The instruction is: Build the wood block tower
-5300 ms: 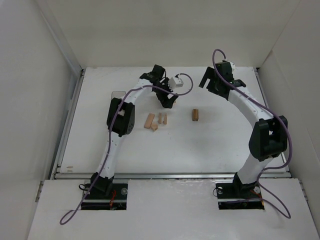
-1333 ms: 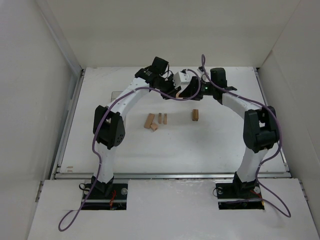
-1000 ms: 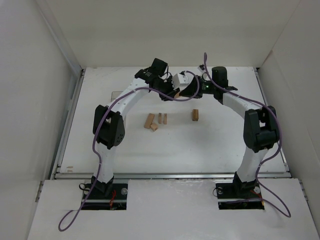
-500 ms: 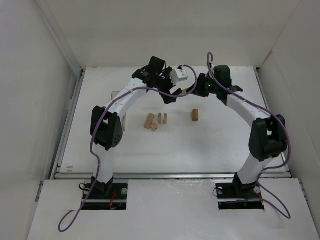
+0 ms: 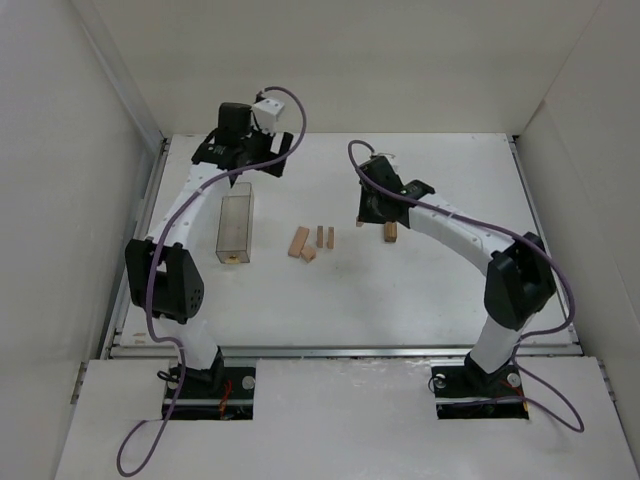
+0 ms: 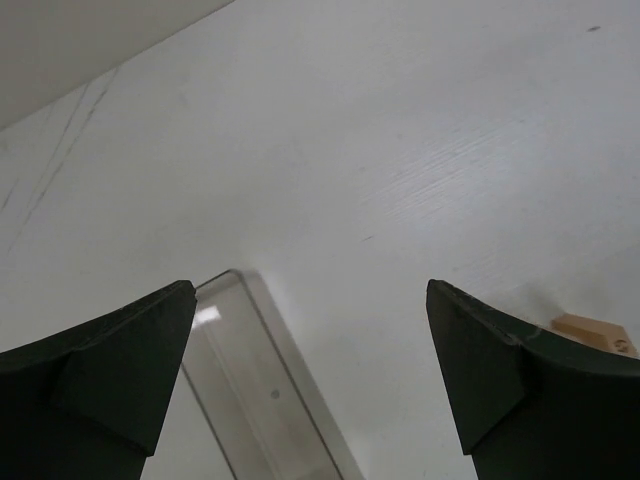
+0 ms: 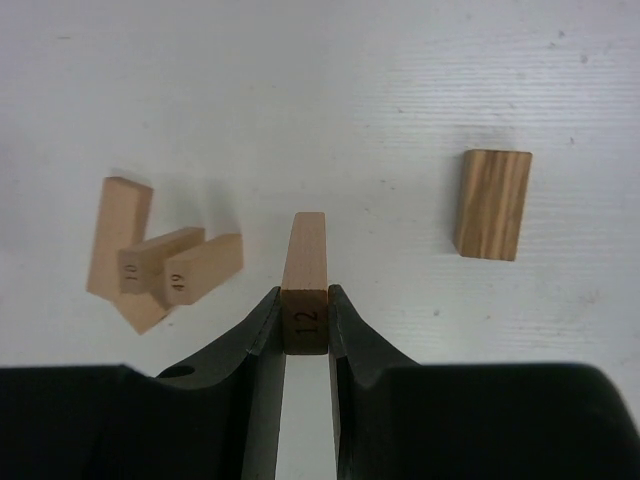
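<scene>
My right gripper [image 7: 305,303] is shut on a tan wood block [image 7: 306,272] marked 12 and holds it well above the table. In the top view this gripper [image 5: 366,213] hangs left of a lone wood block [image 5: 390,231], which the right wrist view shows at upper right [image 7: 492,204]. Four loose wood blocks [image 7: 150,262] lie close together on the left, near the table's middle [image 5: 311,242]. My left gripper [image 5: 243,158] is open and empty at the back left, its fingers [image 6: 120,350] wide apart. No tower shows in any view.
A clear plastic box [image 5: 235,228] lies on the table below the left gripper, and its end shows between the left fingers [image 6: 262,392]. White walls close in the table at the back and both sides.
The two grippers met at the back centre. The left one opened and swung away to the back left. The right one, shut on the block, came forward beside the lone block.
</scene>
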{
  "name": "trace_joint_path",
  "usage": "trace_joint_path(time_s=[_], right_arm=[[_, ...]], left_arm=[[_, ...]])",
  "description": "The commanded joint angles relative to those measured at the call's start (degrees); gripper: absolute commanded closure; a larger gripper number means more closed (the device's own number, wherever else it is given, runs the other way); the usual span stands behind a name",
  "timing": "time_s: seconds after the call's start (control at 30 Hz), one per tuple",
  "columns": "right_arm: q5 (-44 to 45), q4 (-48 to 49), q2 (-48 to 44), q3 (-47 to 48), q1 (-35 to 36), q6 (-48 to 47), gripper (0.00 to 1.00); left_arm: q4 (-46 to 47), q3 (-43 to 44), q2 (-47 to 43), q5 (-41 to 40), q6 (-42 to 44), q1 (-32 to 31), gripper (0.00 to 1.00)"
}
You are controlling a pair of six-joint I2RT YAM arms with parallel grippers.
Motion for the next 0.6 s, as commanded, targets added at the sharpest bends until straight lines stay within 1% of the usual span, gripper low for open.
trace_joint_path(time_s=[0.0,0.03,0.13,0.23,0.27,0.33,0.37,0.5,0.57], right_arm=[[8.8,-4.6,1.9,2.5,1.7,2.3,1.00],[10.6,-5.8,2.7,3.1,2.3,2.9,1.00],[10.6,-6.5,5.4,5.8,3.6,3.0,1.00],[10.6,-7.0,6.8,6.5,4.6,3.7,1.00],[10.6,-7.0,7.4,6.5,4.6,4.3,1.00],[10.6,-6.5,7.4,6.5,5.9,4.9,1.00],[10.6,-6.5,7.9,6.0,6.0,5.6,1.00],[9.2,-4.7,8.5,4.8,7.0,6.2,1.00],[9.2,-4.7,9.0,5.3,7.6,6.7,1.00]], left_arm=[[4.3,-4.3,-4.5,-7.9,-8.1,2.1,0.00],[4.9,-5.0,-4.5,-9.0,-8.1,2.1,0.00],[5.9,-7.0,-5.7,-13.6,-9.8,2.1,0.00],[5.9,-8.2,-6.2,-18.4,-14.0,2.1,0.00],[5.9,-8.7,-6.2,-21.8,-15.0,2.1,0.00],[6.5,-9.7,-6.9,-25.7,-17.9,2.1,0.00],[7.1,-10.5,-7.5,-29.3,-18.6,2.1,0.00],[8.1,-12.0,-8.0,-34.8,-18.6,2.1,0.00],[8.1,-12.0,-8.0,-35.5,-18.6,2.1,0.00]])
